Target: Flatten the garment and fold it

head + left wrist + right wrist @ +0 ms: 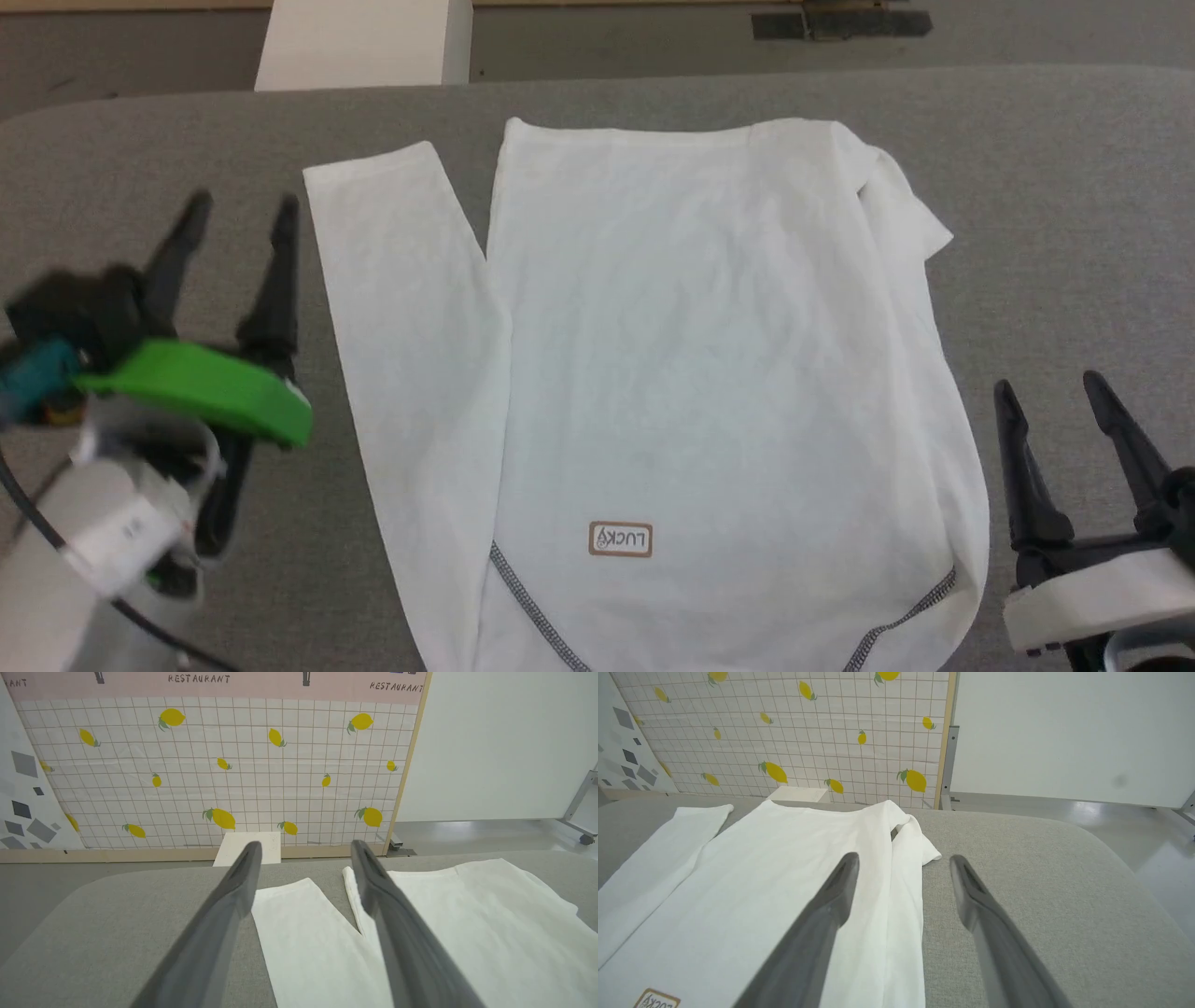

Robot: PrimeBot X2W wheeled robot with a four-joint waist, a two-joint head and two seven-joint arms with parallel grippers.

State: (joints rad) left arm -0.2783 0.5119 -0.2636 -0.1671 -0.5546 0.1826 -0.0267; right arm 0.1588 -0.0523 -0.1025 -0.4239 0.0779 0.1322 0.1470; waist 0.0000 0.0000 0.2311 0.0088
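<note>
- Two dark-fingered grippers flank a white garment (691, 373) spread on a grey padded table (1074, 187), with its grey-stitched seams at the end nearest the robot.
- A small brown-bordered label (620, 539) near those seams reads "LUCKY", upside down in the head view. The right wrist view shows its edge at the lower left.
- One long sleeve (392, 308) lies straight along the body's left side, with a narrow wedge of table between them at the far end. The other sleeve (906, 215) is bunched and folded at the far right corner.
- The left gripper (245, 205) stands over bare table just beside the straight sleeve, its fingers spread apart and empty. A green part (205, 387) sits on its wrist.
- The right gripper (1047, 385) stands just off the garment's right edge at the near end, fingers likewise apart with nothing between them.
- A white box (364, 42) stands beyond the table's far edge.
- Behind it, a backdrop (210, 774) of grid lines and yellow lemons carries the word "RESTAURANT" repeated along a pink strip at the top.
</note>
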